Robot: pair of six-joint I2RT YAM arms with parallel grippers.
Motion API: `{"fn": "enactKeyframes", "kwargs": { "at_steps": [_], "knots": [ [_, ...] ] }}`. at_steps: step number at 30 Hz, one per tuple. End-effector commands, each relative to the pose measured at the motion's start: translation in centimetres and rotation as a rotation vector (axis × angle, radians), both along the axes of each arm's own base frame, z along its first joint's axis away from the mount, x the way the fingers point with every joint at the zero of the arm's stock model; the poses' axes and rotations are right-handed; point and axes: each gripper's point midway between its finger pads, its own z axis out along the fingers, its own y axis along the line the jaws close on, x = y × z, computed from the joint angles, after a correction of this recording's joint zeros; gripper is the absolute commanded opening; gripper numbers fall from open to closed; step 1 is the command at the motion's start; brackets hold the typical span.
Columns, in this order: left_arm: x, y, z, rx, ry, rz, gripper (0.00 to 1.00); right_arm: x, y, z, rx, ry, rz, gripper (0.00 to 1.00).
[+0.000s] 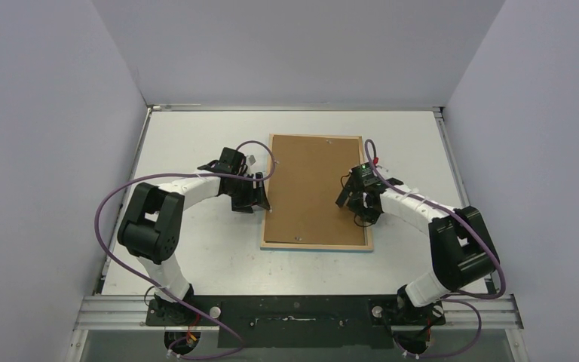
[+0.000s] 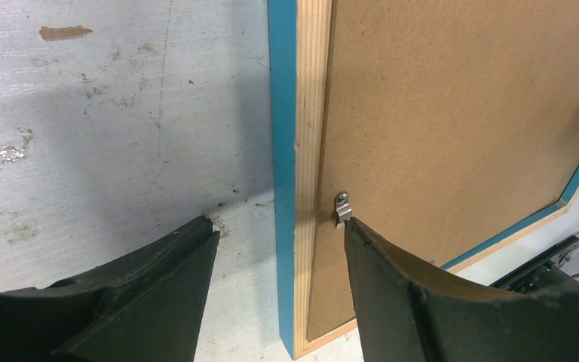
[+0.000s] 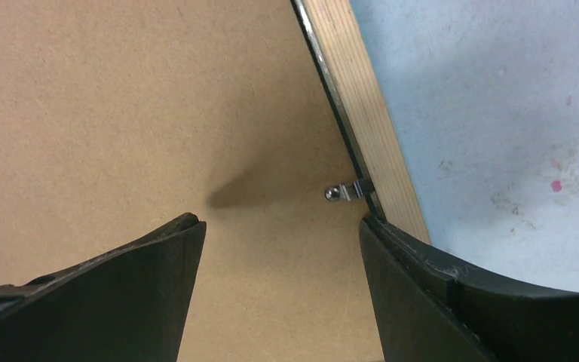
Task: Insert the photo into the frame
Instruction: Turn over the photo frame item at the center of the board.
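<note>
We read this as a robotics lab test cell: plain pale grey panels [image 1: 45, 113] close in a white table [image 1: 196, 256] on three sides, its top scuffed and stained; the left arm [image 1: 151, 226] and the right arm [image 1: 460, 245] are bolted to a black base plate [image 1: 294, 311] on an aluminium rail [image 1: 113, 313] at the near edge, with purple cables [image 1: 98, 215] looping loose around them

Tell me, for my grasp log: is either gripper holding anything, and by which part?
Nothing is held. The left gripper is open astride the frame at its side rail. The right gripper is open above a metal clip at the edge of the backing board.
</note>
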Motion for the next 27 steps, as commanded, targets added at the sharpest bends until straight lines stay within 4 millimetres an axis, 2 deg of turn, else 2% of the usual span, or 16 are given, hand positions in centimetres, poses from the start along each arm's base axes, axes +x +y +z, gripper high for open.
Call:
{"fn": "enactKeyframes", "kwargs": {
  "at_steps": [1,6,13,16,19,22,27],
  "knots": [
    [-0.5,1.4,-2.3,0.074,0.008,-0.012,0.62,2.4,-0.4,0.3,-0.034,-0.063,-0.008,0.76],
    [-0.9,1.7,-3.0,0.093,0.028,-0.023,0.61,4.2,-0.2,0.2,-0.068,-0.106,0.067,0.76],
    [-1.4,2.2,-3.8,0.117,0.055,-0.039,0.59,6.3,2.6,0.0,0.005,-0.168,0.219,0.74],
    [-1.2,1.9,-3.6,0.102,0.051,-0.041,0.59,6.4,3.9,0.5,0.051,-0.17,0.269,0.73],
    [-0.6,1.3,-2.4,0.061,0.036,-0.041,0.59,6.9,3.0,2.8,0.011,-0.199,0.251,0.74],
    [0.4,0.7,-1.1,0.026,0.0,-0.045,0.6,8.4,1.0,5.0,-0.053,-0.237,0.194,0.75],
    [1.5,0.1,-0.1,0.007,-0.03,-0.052,0.63,10.7,-0.5,5.3,-0.104,-0.208,0.118,0.75]
  ]
}}
